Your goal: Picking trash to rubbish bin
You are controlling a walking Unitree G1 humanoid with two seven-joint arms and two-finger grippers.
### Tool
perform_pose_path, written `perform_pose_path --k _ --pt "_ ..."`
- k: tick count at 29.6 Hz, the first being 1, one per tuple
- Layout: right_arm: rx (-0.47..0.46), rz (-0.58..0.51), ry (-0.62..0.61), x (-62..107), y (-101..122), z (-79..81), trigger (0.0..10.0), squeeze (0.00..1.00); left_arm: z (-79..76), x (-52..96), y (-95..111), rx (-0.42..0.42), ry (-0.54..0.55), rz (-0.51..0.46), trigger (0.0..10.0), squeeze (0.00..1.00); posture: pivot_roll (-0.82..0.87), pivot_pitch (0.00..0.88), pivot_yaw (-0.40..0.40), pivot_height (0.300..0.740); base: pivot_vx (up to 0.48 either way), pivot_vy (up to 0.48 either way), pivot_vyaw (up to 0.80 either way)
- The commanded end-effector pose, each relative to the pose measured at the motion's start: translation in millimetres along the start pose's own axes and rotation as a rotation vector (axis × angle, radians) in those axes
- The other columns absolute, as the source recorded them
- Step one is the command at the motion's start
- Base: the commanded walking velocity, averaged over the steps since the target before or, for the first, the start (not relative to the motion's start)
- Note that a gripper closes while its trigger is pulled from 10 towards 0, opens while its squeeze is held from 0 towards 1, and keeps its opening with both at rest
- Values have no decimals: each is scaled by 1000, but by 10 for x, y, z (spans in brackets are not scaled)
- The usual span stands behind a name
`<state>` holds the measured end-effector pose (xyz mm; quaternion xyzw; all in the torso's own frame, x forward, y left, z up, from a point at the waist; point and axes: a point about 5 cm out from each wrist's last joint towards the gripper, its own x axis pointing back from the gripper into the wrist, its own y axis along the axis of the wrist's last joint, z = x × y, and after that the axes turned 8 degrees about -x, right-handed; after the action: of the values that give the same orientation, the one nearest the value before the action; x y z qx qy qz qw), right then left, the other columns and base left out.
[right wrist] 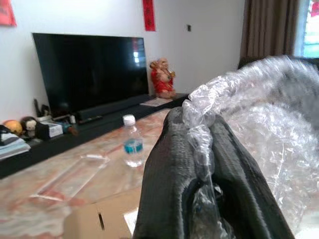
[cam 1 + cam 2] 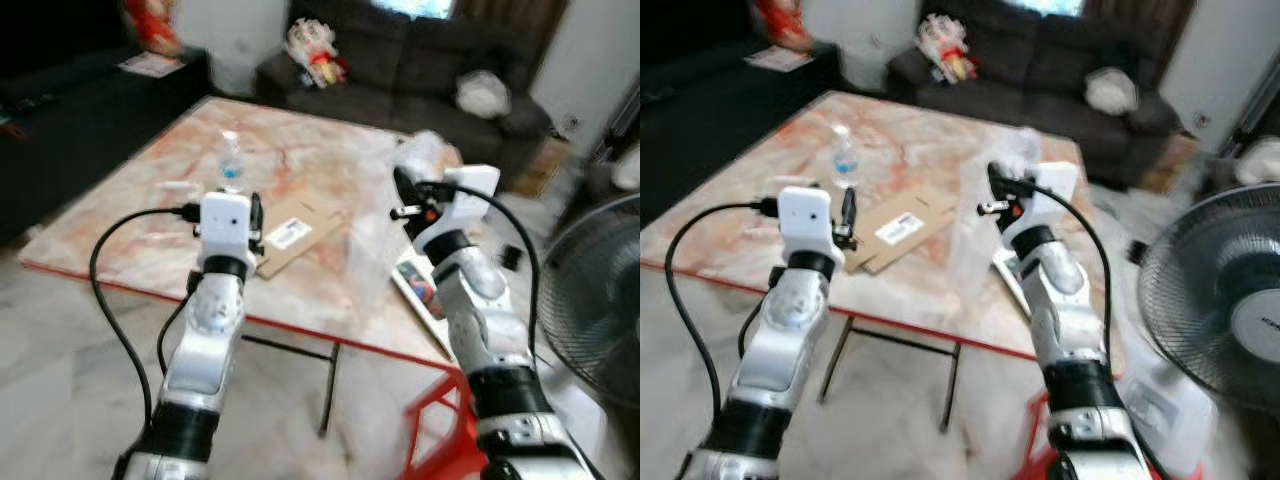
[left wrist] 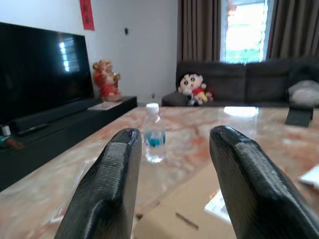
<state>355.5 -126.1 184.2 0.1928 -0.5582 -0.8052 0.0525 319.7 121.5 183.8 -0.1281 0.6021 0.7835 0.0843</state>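
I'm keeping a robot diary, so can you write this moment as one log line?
right gripper: jaws shut on bubble wrap | left gripper: jaws open, over cardboard | water bottle: upright on table

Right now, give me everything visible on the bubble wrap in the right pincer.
The bubble wrap is a clear, crinkled plastic sheet of small air cells, glossy and see-through. The right pincer is shut on a bunched fold of it, squeezed between both black fingers. From that pinch it billows up and over to one side. In the head views it hangs lifted above the marble-look table, a hazy pale sheet beside the pincer.
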Motion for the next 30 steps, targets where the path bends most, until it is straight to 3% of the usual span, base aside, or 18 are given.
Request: perform_pose_path --k 1,11,18,30 --pt "15 -4 -33 19 -8 -67 10000 0 -14 -45 59 -1 21 -28 10000 0 4 0 -130 740 -296 0 0" --pt "7 -15 -30 -17 -20 -51 10000 0 -12 -62 85 3 30 -41 10000 0 2 0 -133 740 -168 0 0" --pt "-14 17 -102 41 -100 -199 10000 0 -4 -33 45 -2 31 -29 10000 0 -1 3 -133 740 0 0 0" --pt "-22 47 -130 93 -170 -279 10000 0 -54 -21 40 3 11 -28 10000 0 -7 0 -127 740 0 0 0"
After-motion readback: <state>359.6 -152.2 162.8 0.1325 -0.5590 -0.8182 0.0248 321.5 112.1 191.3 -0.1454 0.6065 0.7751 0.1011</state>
